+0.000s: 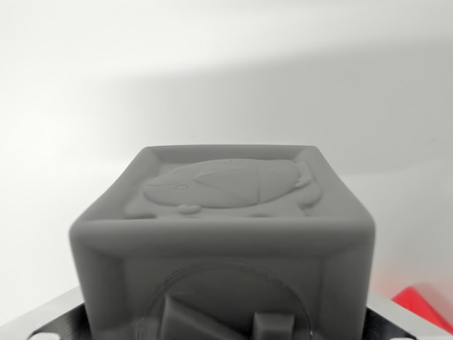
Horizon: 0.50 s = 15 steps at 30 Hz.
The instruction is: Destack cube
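Grey cube (223,241) fills the lower middle of the wrist view, very close to the lens. Matte, soft-looking surface, prob. rubber or foam; edges and corners rounded. Top face has a raised rim w/ a recessed panel inside, and in that panel an embossed animal figure, rounded body, shape unclear. Front face, nearest the camera, carries a raised circular ring w/ blocky relief shapes inside it; cut off by the bottom edge of the view, so can't read the design.

Dark metal-looking parts (49,322) w/ lighter edges flank the cube at its lower left and lower right corners, right against its sides. Likely gripper hardware, but fingertips aren't visible, so can't tell if the gripper is wide, narrow, or clamped on the cube.

Red object (425,304) sits to the cube's lower right, behind the metal part there; flat-faced, sharp-edged, bright and glossy-looking, only a corner shows, so its shape is unclear.

Behind and above the cube: plain white surface (226,71), smooth, w/ a soft grey shadow band across it above the cube's top.
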Each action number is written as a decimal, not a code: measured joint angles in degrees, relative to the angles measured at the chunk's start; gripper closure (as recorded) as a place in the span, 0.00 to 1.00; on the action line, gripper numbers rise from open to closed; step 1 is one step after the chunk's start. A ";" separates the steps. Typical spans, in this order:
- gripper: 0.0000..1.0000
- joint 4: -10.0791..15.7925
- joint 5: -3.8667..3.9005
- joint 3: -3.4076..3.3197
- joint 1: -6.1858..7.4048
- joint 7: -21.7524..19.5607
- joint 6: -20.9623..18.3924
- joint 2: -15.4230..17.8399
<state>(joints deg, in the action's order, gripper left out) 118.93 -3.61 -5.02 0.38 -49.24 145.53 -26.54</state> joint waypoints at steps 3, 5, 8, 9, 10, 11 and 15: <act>1.00 -0.95 -0.11 0.00 0.35 -1.93 -0.20 -0.81; 1.00 -1.47 -0.15 0.01 0.53 -2.80 -0.25 -1.27; 1.00 -1.77 -0.23 0.08 0.54 -3.06 0.11 -2.15; 1.00 -1.79 -0.27 0.09 0.52 -3.06 0.45 -2.58; 1.00 -1.84 -0.32 0.12 0.50 -3.06 0.83 -3.05; 1.00 -1.87 -0.33 0.13 0.48 -3.06 1.01 -3.31; 1.00 -2.14 -0.50 0.31 0.37 -3.06 2.46 -5.23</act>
<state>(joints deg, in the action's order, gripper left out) 116.79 -4.12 -4.71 0.75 -52.30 147.99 -31.78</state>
